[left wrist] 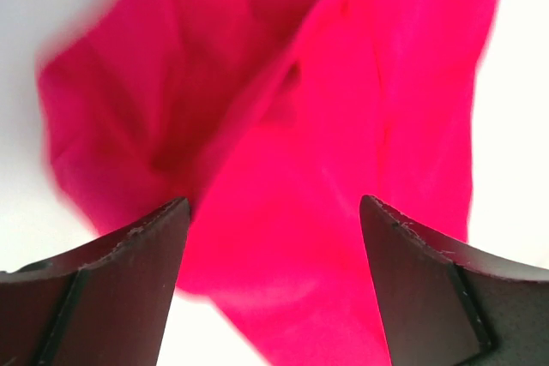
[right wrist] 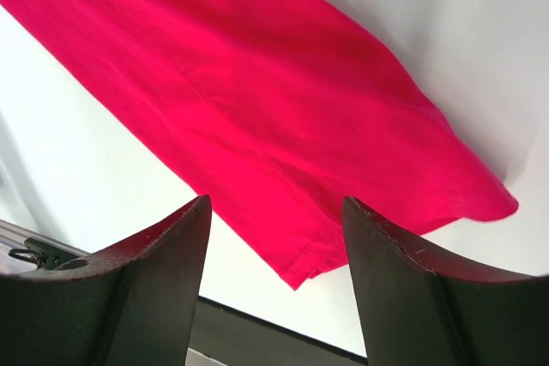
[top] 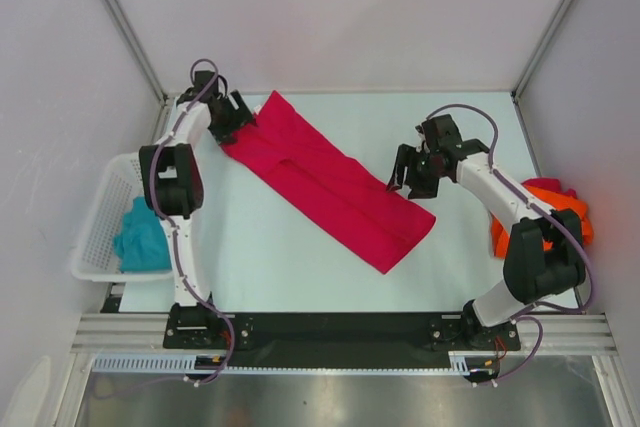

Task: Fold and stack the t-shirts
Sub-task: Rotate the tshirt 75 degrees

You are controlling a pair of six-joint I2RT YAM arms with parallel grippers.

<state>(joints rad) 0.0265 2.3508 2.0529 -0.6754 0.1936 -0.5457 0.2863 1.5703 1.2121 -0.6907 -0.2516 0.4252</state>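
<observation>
Across the table (top: 300, 267), a soft crimson-pink t-shirt (top: 330, 182) is folded into a long, creased strip.
Left gripper (left wrist: 274, 207) and right gripper (right wrist: 276, 203) are spread apart.

T-shirt (top: 330, 182) lies on the table (top: 300, 267), basket (top: 92, 237) at left.

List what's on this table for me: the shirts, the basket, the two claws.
Pink shirt: folded into a long strip, lying diagonally mid-table
Orange shirt: crumpled at right edge, partly behind right arm
Teal shirt: bunched in the white basket, left side
Left gripper: open, at strip's far end
Right gripper: open, near strip's near end
</observation>
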